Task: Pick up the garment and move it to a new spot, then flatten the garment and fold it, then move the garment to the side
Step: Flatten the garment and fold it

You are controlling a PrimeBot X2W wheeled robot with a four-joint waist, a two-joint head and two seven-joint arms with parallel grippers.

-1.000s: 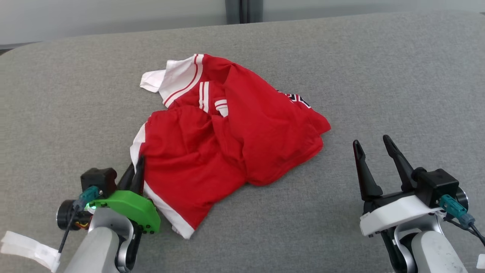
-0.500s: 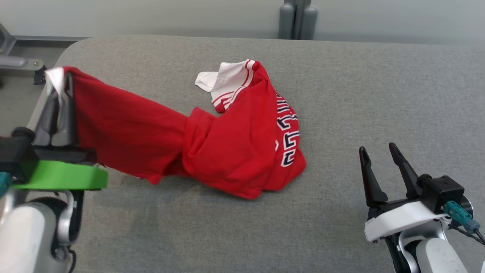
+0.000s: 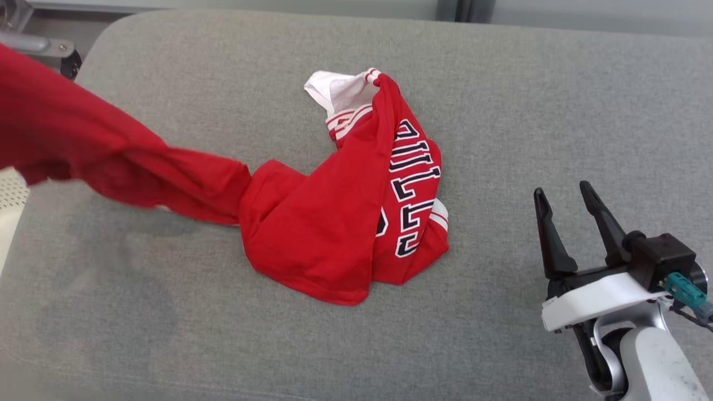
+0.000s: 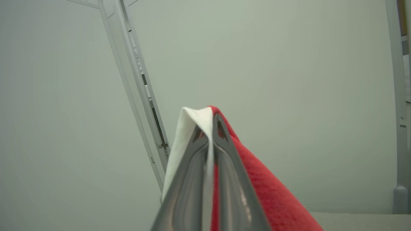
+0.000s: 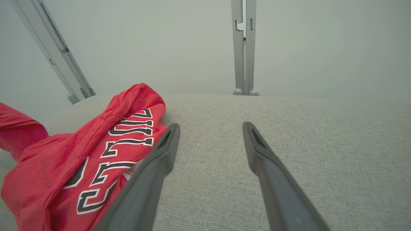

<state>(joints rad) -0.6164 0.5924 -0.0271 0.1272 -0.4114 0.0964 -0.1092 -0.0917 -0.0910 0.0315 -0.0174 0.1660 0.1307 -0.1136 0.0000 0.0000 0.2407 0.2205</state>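
The garment (image 3: pixel 328 223) is a red jersey with white trim and black-and-white lettering. Part of it lies bunched on the grey padded surface (image 3: pixel 529 111); the rest stretches up and off to the left of the head view. In the left wrist view my left gripper (image 4: pixel 212 120) is shut on the garment (image 4: pixel 269 192), its white hem edge pinched between the fingers and held up in the air. My right gripper (image 3: pixel 562 192) stands open at the lower right, to the right of the garment, with nothing between its fingers. The right wrist view shows the lettered part of the garment (image 5: pixel 96 154) left of my right gripper (image 5: pixel 210 128).
The grey surface has a rounded far-left corner (image 3: pixel 111 33), with a metal frame (image 3: pixel 33 42) beyond it. A pale wall and upright metal posts (image 5: pixel 243 48) stand behind the far edge. Bare surface lies to the right and in front of the garment.
My left gripper has pulled the garment's edge further up and left, out of the head view. The bunched part has turned, showing more lettering. The camera has shifted. The right gripper stays open.
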